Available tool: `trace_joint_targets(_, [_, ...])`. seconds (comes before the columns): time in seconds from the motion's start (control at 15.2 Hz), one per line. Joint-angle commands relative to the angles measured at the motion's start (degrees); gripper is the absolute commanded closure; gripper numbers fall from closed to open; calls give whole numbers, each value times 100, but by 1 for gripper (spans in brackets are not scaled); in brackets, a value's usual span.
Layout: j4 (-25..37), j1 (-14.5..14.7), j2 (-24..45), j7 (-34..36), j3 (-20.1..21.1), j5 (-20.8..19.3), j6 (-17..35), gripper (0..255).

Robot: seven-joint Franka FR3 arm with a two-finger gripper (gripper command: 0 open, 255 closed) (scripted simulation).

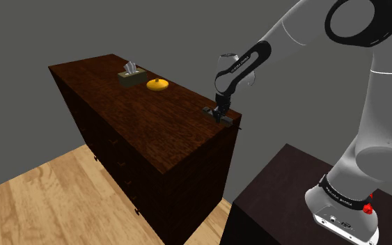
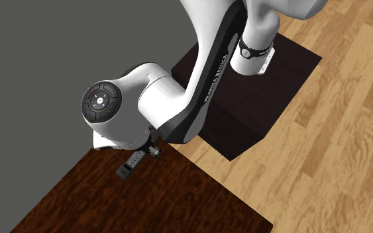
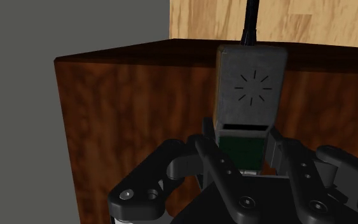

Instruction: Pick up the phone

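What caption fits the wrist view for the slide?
All-black two-finger gripper clasps a grey boxy phone with black antenna over the dark brown wooden cabinet top.

In the wrist view the lower end of the phone (image 3: 250, 83) shows between the 2 fingers (image 3: 210, 151) of the gripper (image 3: 242, 139), and its antenna is cut off by the picture's edge. In the second exterior view the arm (image 2: 198, 86) covers nearly all of the gripper (just a dark stub pokes out below). In the shoulder view the yellow thing (image 1: 157, 85) on the dresser (image 1: 152, 129) is too small to identify, and the stand (image 1: 278, 184) runs off the bottom edge.
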Motion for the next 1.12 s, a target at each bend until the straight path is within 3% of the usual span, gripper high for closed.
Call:
trace_joint_targets(0.0, [-1, 0, 5, 1, 0, 0, 7, 255])
trace_joint_targets(0.46, [-4, 0, 16, 1, 1, 2, 20, 255])
trace_joint_targets(1.06, [70, 22, -499, 45, -29, -63, -567, 255])
